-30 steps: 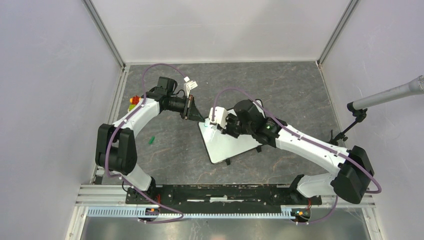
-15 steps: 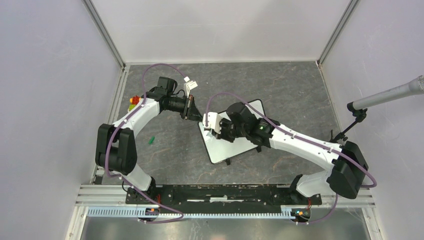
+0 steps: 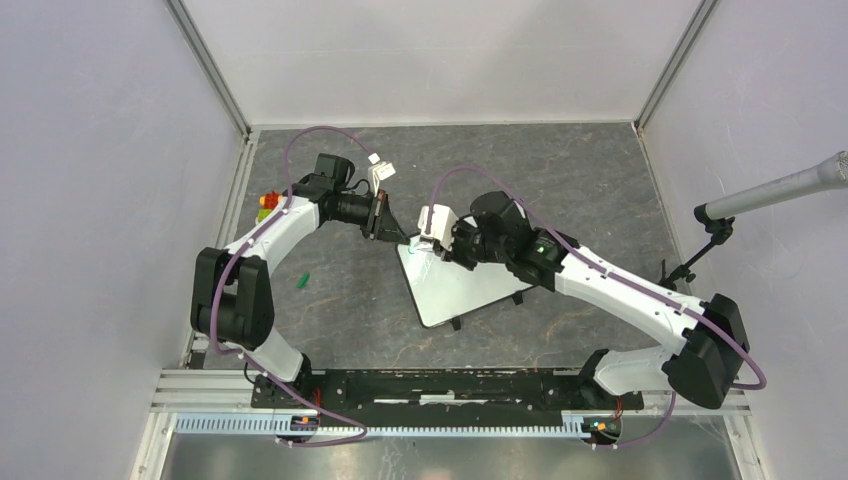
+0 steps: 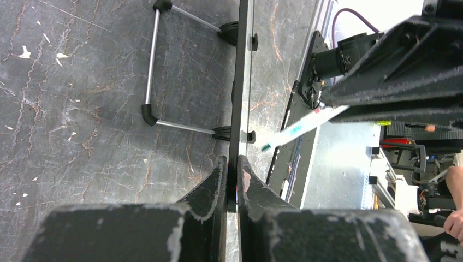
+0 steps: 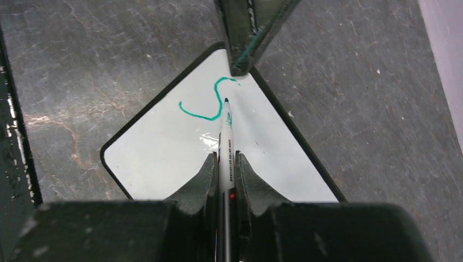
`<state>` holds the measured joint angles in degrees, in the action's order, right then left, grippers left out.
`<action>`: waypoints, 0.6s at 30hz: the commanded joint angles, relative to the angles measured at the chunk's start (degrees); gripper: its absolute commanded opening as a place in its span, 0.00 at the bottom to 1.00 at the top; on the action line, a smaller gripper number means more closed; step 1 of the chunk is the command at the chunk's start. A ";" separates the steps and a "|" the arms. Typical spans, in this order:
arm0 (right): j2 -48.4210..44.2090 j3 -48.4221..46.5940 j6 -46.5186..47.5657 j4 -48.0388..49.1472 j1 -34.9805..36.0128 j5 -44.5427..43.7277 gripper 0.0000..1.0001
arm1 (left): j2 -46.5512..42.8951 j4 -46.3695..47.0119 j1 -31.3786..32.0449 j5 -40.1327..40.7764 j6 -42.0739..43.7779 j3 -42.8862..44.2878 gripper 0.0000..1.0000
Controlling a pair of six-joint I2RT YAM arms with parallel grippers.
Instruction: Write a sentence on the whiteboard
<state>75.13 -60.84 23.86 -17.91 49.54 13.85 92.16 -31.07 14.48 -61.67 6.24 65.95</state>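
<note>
Back swings the right hand [image 5: 225, 161], gripping the marker [image 5: 226, 134]: sentence [image 5: 210, 118] barely begun, tip off the board; left hand [image 4: 232, 164] pinches the whiteboard [image 5: 164, 153].

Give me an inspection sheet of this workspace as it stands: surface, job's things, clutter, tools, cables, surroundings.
Surface: dark marbled tabletop, with pale flecks.
Job's things: whiteboard on its wire stand; the sentence is only one green curl near a corner of the board; marker tip raised over the curl's middle.
Clutter: small green piece beside the left arm; red and yellow bits at the table's left edge.
Tools: left tool shut on the whiteboard's edge; right tool shut on the marker.
Cables: a purple cable loops along each arm.
Surroundings: white walls; grey pole with a black jointed mount at the right.
</note>
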 commanded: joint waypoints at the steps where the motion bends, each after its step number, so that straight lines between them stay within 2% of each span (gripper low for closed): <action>1: -1.03 0.01 -0.49 1.65 -1.04 -2.27 0.00 | 0.38 1.10 0.11 0.69 2.68 1.57 0.02; 18: -0.35 2.06 -0.08 0.90 -1.08 -1.47 0.00 | 0.39 1.05 0.04 0.89 2.93 1.46 0.02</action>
<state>75.68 -60.31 23.86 -17.78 48.38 12.58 92.16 -31.11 14.48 -61.65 6.81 65.95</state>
